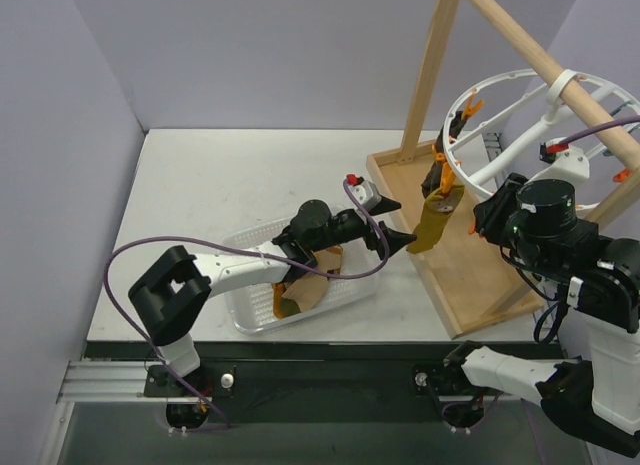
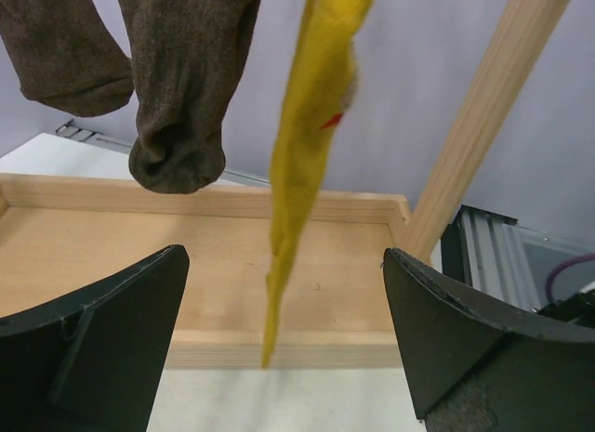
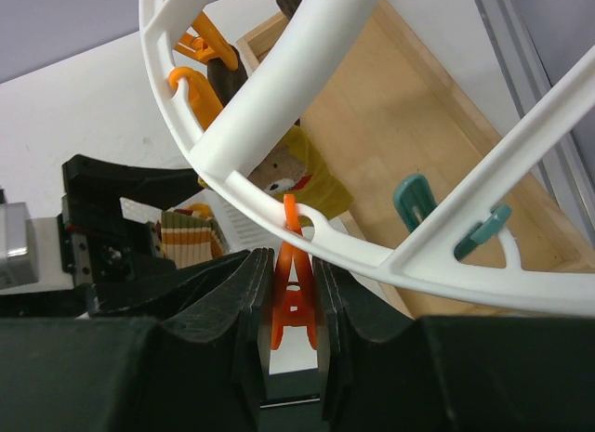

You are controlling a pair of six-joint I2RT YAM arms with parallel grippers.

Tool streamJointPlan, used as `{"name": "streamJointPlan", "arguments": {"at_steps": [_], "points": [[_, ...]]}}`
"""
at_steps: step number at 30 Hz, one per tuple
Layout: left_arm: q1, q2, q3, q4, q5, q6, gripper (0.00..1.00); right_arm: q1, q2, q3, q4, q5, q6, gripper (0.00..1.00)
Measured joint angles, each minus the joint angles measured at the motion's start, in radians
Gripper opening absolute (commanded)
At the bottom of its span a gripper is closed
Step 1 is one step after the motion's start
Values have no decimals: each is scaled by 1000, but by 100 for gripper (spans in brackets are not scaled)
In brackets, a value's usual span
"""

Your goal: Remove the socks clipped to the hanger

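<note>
Above the table, the top view showed the left gripper (image 1: 394, 223) reaching out from over the clear bin (image 1: 245, 320), where removed socks already lay, toward the yellow sock (image 1: 437, 220). That sock hung from the near rim of the hanger (image 1: 500, 78), above the wooden frame's base (image 1: 470, 275). I had the right gripper (image 1: 483, 217) up at the same rim, just beside the sock's top.

From the left wrist camera, both fingers (image 2: 102, 339) stood spread wide and gripped nothing. The yellow sock dangled between them without touching either, and two brown socks (image 2: 177, 79) hung to its left.

At the right wrist camera, the jaws were clenched on an orange clip (image 3: 295, 297) under the white ring. The yellow sock sat just behind it, with teal clips (image 3: 414, 200) further along.

I judged the yellow sock still hung from another orange clip, beside the empty one I was squeezing. Next, I thought, the left fingers should close on its lower part.
</note>
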Motion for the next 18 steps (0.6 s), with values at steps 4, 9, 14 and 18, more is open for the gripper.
{"name": "streamJointPlan", "arguments": {"at_steps": [4,9,14,18], "points": [[0,124,74,66,18,-5,97,-1,-10,-5,5,-5,-2,4],[-16,238,132,178,46,-69,63,-1,-23,-10,10,-8,-2,3],[-40,315,208,214,68,-138,23,-1,-38,-35,25,-8,-2,5],[-65,321,217,222,74,-163,0,-1,-46,-47,34,-8,-2,13]]}}
